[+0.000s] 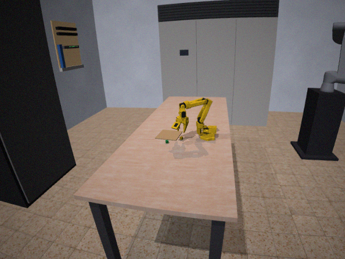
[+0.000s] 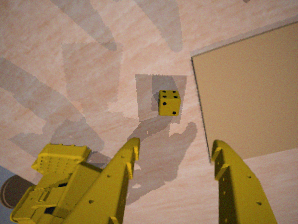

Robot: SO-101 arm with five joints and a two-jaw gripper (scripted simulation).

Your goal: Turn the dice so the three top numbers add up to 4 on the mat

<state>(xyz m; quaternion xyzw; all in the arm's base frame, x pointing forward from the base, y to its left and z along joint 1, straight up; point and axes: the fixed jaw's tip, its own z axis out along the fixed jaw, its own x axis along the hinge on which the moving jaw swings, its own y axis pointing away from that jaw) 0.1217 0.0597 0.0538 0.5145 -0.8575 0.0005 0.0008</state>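
Claw hangs partly open and holds nothing, above the counter, its two fingers cut off by the wrist view's lower edge. A yellow die lies on bare wood at 12 o'clock from the claw, two pips up, just off the mat, which runs out of frame at 3 o'clock. In the exterior view a green die sits off the mat's near edge, pips too small to read; the third die is not visible.

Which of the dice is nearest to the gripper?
The yellow die, just off the mat's edge beneath the open gripper; the green die lies farther away.
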